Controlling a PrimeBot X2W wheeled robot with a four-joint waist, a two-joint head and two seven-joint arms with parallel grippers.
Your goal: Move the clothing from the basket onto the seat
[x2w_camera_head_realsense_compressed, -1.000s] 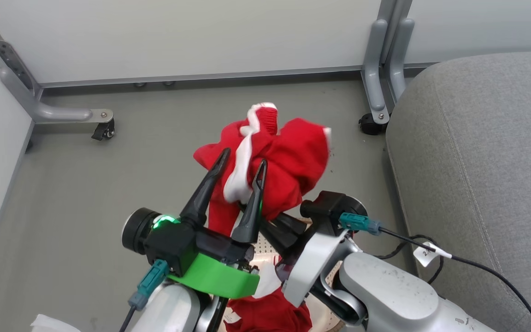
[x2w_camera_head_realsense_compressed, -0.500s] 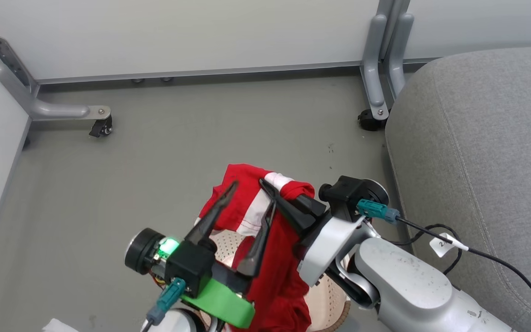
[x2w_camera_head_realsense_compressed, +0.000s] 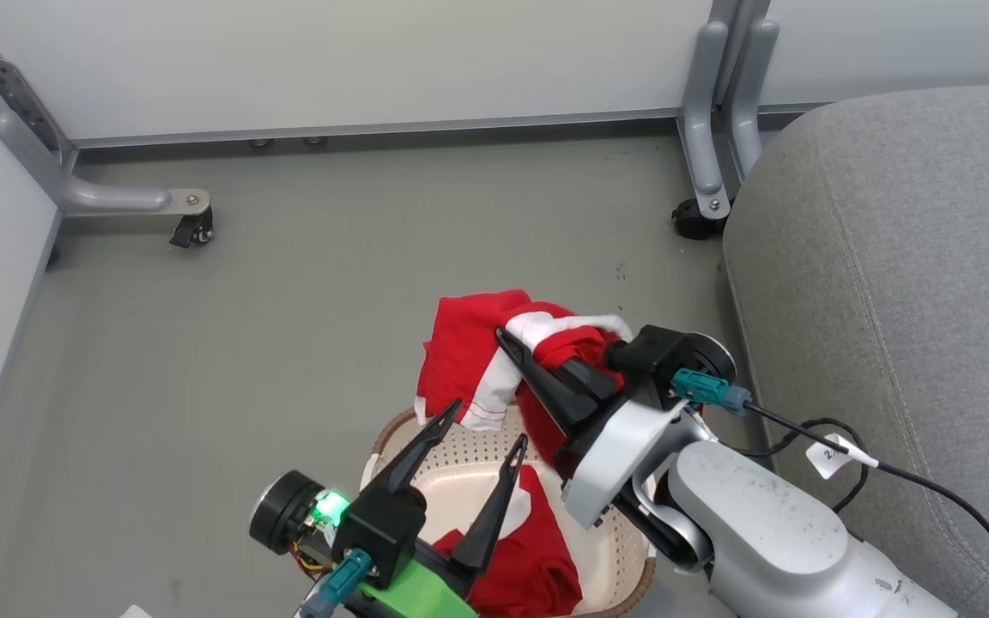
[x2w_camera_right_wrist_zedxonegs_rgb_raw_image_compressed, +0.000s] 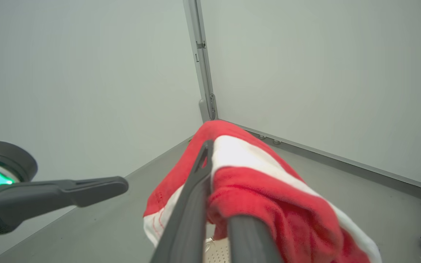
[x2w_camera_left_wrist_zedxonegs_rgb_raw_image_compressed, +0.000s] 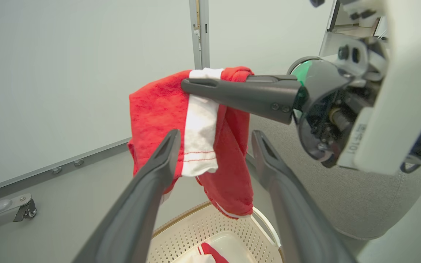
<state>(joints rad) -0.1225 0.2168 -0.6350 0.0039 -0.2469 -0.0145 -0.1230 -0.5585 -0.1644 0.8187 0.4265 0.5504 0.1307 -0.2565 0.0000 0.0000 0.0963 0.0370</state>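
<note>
We had our right pincer [x2w_camera_head_realsense_compressed: 507, 342] clenched on one red garment [x2w_camera_head_realsense_compressed: 460, 356] with a white stripe. The cloth was pinched between its closed fingers and draped over them, hanging in the air above the far rim of the basket [x2w_camera_head_realsense_compressed: 385, 439]. Our left pincer [x2w_camera_head_realsense_compressed: 489, 422] was released, its two fingers spread wide and holding nothing. It hovered low over the basket, just beside the hanging cloth and apart from it. In the left wrist view the garment hung beyond those spread fingers, its lowest hem above the brown rim. The second red garment [x2w_camera_head_realsense_compressed: 537, 558] lay crumpled on the basket's smooth bottom, partly hidden behind the left pincer. The basket stood on the grey floor [x2w_camera_head_realsense_compressed: 288, 292], just beside the seat [x2w_camera_head_realsense_compressed: 889, 257], which rose on our right. The held garment hung near the seat's rounded corner without touching it. Behind, pale wall panels [x2w_camera_head_realsense_compressed: 374, 60] met the floor, and a grey post foot with a castor [x2w_camera_head_realsense_compressed: 191, 233] stood at the far left.
</note>
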